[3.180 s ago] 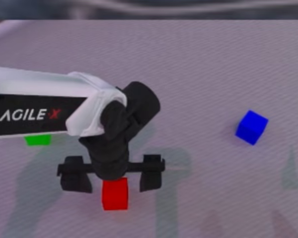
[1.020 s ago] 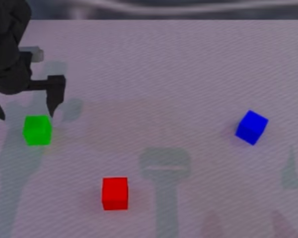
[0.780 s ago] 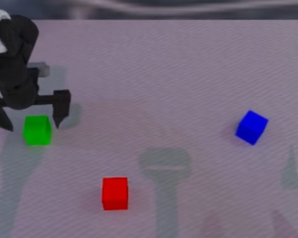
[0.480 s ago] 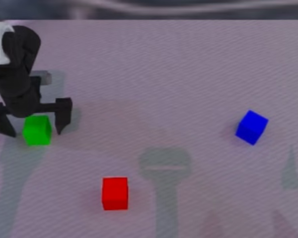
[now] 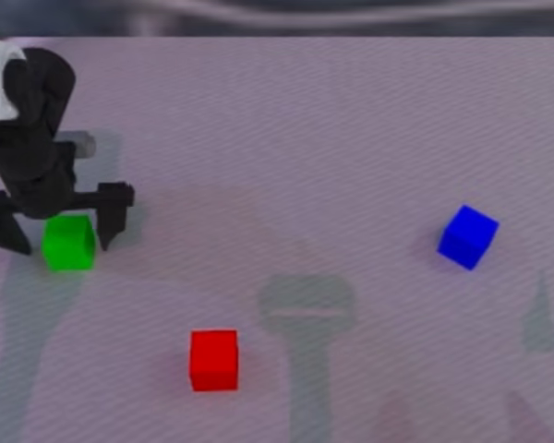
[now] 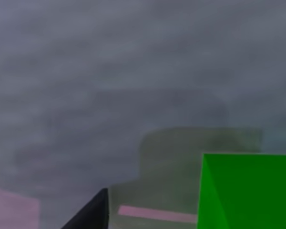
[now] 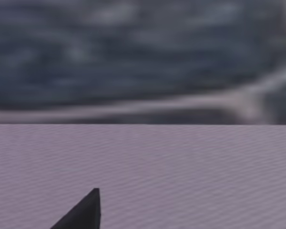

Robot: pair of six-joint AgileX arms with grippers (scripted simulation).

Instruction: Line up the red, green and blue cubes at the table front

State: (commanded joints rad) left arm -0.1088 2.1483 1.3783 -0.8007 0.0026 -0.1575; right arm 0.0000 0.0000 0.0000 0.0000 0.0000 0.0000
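Note:
The green cube (image 5: 69, 242) sits on the table (image 5: 351, 138) at the left, and it fills a corner of the left wrist view (image 6: 250, 191). My left gripper (image 5: 64, 245) is open and straddles it, one finger on each side, with a small gap still showing beside one dark finger (image 6: 88, 214). The red cube (image 5: 213, 360) rests near the front, left of centre. Over at the right lies the blue cube (image 5: 467, 237), turned slightly. My right arm is outside the top view; its wrist view shows one dark fingertip (image 7: 83, 212) over bare table.
Arm shadows fall across the table's front middle (image 5: 307, 309) and right edge (image 5: 545, 318). The table's far edge (image 5: 305, 37) runs along the back.
My left gripper left the red cube, moved to the far left and came down around the green cube. In the last half second its fingers narrowed towards the cube. The cubes have not moved.

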